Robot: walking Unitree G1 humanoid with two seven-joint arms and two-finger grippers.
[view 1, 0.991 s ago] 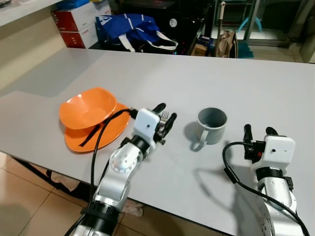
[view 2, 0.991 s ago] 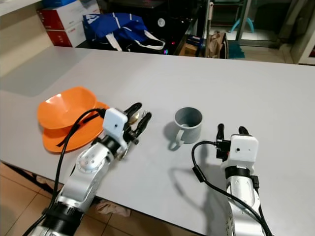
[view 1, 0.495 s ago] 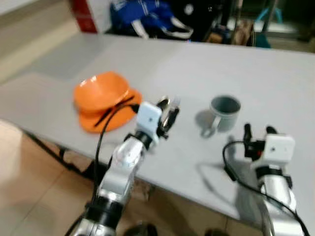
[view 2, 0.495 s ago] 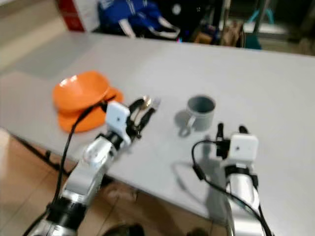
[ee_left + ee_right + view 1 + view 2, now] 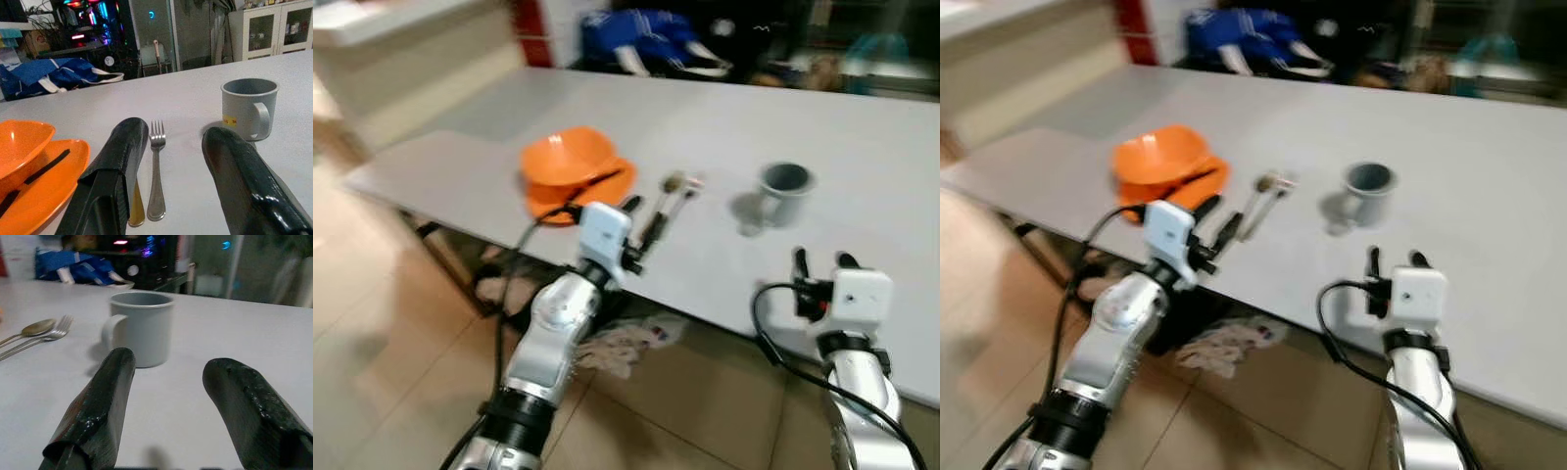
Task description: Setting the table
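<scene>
Table (image 5: 862, 157), long and pale grey, runs across the head views, which are blurred; tiled floor (image 5: 401, 392) lies below its near edge. At the far side sits a blue bag (image 5: 646, 39), with a red box (image 5: 530, 20) to its left. On the table's left part an orange bowl (image 5: 570, 155) rests on an orange plate (image 5: 607, 186); a black strip lies across the plate's rim. Well to the right stands a grey mug (image 5: 783, 184), upright, handle facing left and toward the near edge. Between plate and mug lie a fork (image 5: 156, 171) and a spoon (image 5: 29, 330), side by side and touching or nearly so, handles pointing toward the near edge.

Left gripper (image 5: 641, 223) hangs at the table's near edge, just short of the cutlery handles. Its two black fingers (image 5: 117, 161) are spread apart and grasp nothing; in the wrist view the fork lies on the table between them. Right gripper (image 5: 820, 261) is raised near the table edge, in front of the mug and apart from it. Its fingers (image 5: 102, 401) are also spread wide and empty, the mug standing beyond the gap.
</scene>
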